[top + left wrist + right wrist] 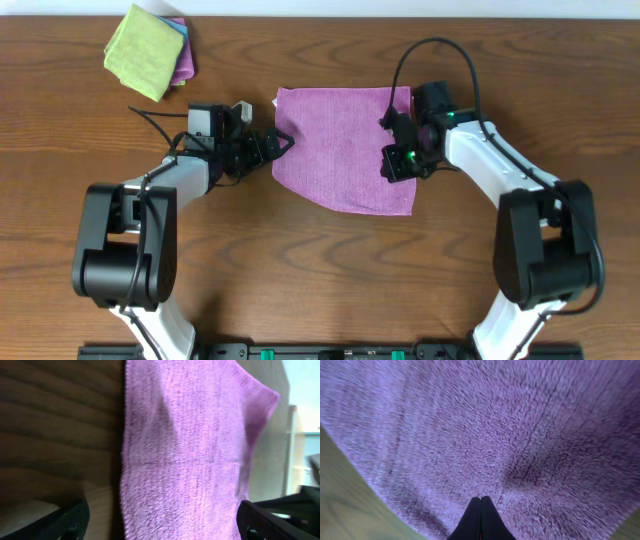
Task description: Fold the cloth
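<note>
Where the brown wooden counter (300,260) fills mid-frame, one mauve square microfibre cloth (345,150) lies spread; two pincers flank it; the left pincer (285,143) gapes wide at its left edge, gripping nothing; the right pincer (481,500) is closed over its right side, any pinch of fabric unclear; one lime-topped pile of folded cloths (145,50) sits upper left.

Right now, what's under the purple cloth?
The purple cloth rests on the wooden table, whose brown top shows around it. Anything beneath the cloth's middle is covered, so I cannot tell.
</note>
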Action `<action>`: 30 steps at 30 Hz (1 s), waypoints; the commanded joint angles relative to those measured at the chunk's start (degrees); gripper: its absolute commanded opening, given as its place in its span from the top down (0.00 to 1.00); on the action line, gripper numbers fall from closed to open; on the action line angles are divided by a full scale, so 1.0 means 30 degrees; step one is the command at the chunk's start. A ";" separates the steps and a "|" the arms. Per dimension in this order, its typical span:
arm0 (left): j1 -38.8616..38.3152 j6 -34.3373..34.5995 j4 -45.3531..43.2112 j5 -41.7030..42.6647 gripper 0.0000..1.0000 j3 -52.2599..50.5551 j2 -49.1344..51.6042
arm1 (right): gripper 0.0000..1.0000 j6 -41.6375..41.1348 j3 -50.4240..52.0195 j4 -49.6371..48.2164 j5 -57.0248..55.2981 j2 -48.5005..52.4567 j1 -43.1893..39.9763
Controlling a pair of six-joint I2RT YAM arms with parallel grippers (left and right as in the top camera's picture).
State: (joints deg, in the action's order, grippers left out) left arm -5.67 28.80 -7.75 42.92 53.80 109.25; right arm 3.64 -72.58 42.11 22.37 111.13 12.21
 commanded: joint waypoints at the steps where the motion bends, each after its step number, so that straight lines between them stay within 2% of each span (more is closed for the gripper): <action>1: -0.0051 0.1013 -0.0393 0.0794 0.04 -0.0153 0.1209 | 0.99 0.0386 0.0131 -0.0124 -0.0182 0.0619 -0.0066; 11: -0.0415 0.1275 -0.0641 0.4007 0.05 -0.0153 0.1617 | 0.99 0.0197 0.0131 -0.0794 -0.0393 0.1530 -0.0168; 30: -0.0678 0.1078 0.1501 0.8648 0.04 -0.0146 0.1581 | 0.99 -0.0131 0.0131 -0.2696 -0.0962 0.1537 -0.1821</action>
State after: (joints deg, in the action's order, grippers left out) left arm -7.05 32.16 -3.40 65.65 53.87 113.19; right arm 3.57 -72.53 34.59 19.68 115.26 6.83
